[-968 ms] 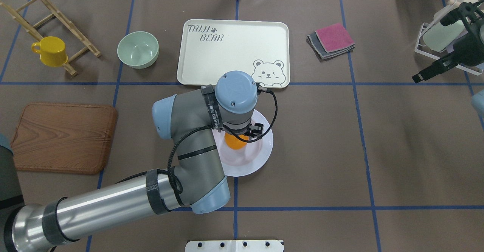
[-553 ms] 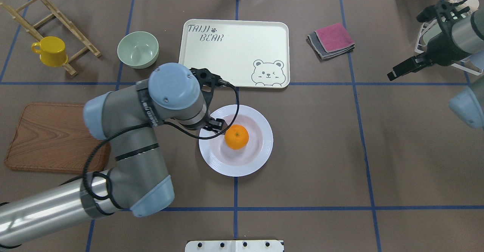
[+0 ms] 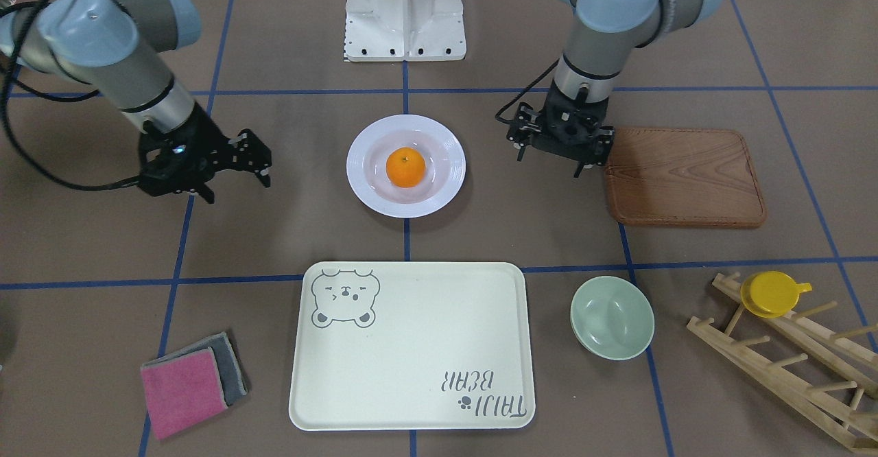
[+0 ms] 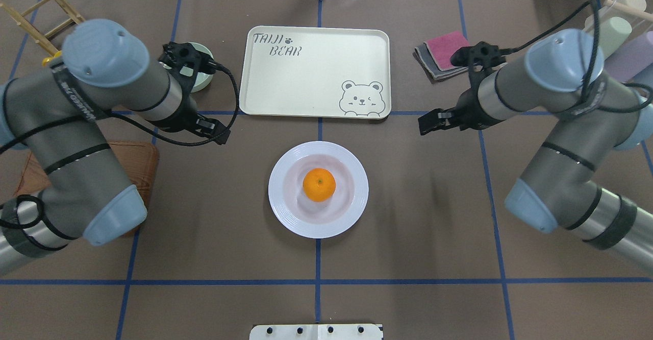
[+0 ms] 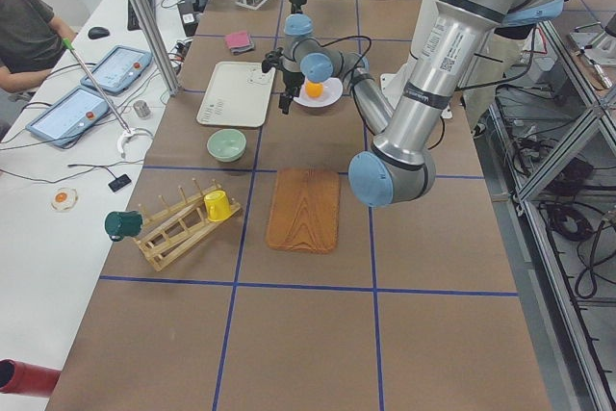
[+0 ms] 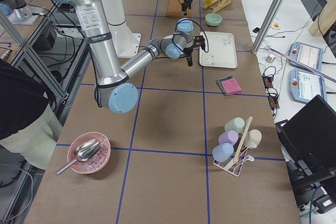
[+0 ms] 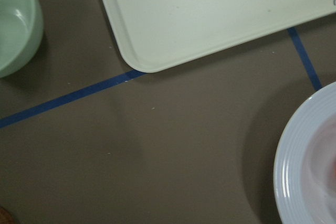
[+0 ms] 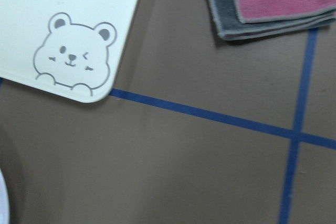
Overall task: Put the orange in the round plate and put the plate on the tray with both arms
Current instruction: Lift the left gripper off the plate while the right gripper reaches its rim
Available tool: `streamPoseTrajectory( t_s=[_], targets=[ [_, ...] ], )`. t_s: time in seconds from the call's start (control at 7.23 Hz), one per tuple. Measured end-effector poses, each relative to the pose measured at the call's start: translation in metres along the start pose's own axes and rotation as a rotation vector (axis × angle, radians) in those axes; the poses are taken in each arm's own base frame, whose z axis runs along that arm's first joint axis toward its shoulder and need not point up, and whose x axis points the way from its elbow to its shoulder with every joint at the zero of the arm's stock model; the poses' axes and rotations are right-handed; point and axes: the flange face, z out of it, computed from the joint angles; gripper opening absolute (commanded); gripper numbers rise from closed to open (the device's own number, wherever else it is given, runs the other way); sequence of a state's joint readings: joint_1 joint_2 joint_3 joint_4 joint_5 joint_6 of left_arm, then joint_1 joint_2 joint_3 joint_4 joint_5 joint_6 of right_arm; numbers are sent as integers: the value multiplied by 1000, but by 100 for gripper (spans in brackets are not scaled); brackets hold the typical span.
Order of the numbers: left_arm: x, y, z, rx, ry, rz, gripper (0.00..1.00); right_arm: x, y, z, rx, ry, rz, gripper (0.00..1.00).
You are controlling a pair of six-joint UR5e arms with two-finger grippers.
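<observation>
The orange [image 4: 319, 185] [image 3: 405, 167] sits in the sunken centre of the white round plate [image 4: 357, 207] [image 3: 363, 189], which rests on the table in front of the cream bear-print tray [image 4: 316, 74] [image 3: 411, 347]. My left gripper [image 4: 211, 130] [image 3: 549, 162] hovers left of the plate, open and holding nothing. On the other side my right gripper [image 4: 428, 124] [image 3: 235, 188] is also open and holds nothing. Neither touches the plate. The left wrist view shows the tray corner [image 7: 210, 14] and the plate rim [image 7: 294, 171].
A pale green bowl [image 3: 612, 317] stands beside the tray near my left gripper. The wooden board [image 3: 682, 176] lies under my left arm. Folded cloths [image 4: 444, 49] [image 8: 273, 3] lie right of the tray. A yellow cup [image 3: 772, 294] hangs on a wooden rack.
My left gripper, which was over the orange, has drawn back to the left and away from the plate, leaving the orange in it. My right arm has swung in from the far right.
</observation>
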State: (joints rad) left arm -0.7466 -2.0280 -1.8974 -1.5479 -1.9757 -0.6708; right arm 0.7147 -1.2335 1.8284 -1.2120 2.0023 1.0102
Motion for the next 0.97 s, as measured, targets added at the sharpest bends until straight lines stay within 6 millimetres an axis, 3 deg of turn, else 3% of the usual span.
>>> streamPoseTrajectory(
  t_s=[0.14, 0.28, 0.41, 0.69, 0.97],
  targets=[
    [-33, -2, -8, 0, -14, 17, 99, -33, 23, 12, 43, -72, 61, 100],
    [-53, -5, -11, 1, -26, 23, 99, -51, 42, 21, 91, -172, 146, 100],
    [-63, -6, -12, 0, -34, 22, 99, -57, 57, 27, 112, -272, 227, 100],
    [-68, -8, -8, -8, -41, 19, 99, -46, 76, 35, 128, -402, 297, 99],
    [-69, -9, 0, -20, -47, 14, 99, -15, 91, 60, 157, -566, 357, 100]
  ],
)
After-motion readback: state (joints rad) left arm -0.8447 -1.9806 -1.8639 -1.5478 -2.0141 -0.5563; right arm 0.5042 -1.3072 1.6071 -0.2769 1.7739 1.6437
